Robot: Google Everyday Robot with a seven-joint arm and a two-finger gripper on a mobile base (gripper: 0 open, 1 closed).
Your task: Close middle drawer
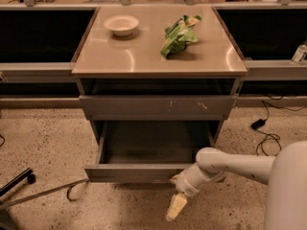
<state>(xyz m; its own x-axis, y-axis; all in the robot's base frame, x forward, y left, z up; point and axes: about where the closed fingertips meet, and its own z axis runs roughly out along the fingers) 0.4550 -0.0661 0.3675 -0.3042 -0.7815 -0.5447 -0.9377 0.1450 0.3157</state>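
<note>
The middle drawer is the wide grey drawer with a plain flat front. It stands pulled out from the cabinet low in the camera view, and its bare tray is empty. Above it is the other grey drawer front, shut, with pale scratches right of centre. My gripper hangs just below and in front of the right part of the open drawer's front. My white forearm reaches in from the right, and its wrist is against that front.
On the cabinet top are a white bowl and a green bag. A black cable and plug lie on the floor at the right. A dark chair leg and a thin metal rod lie at the left.
</note>
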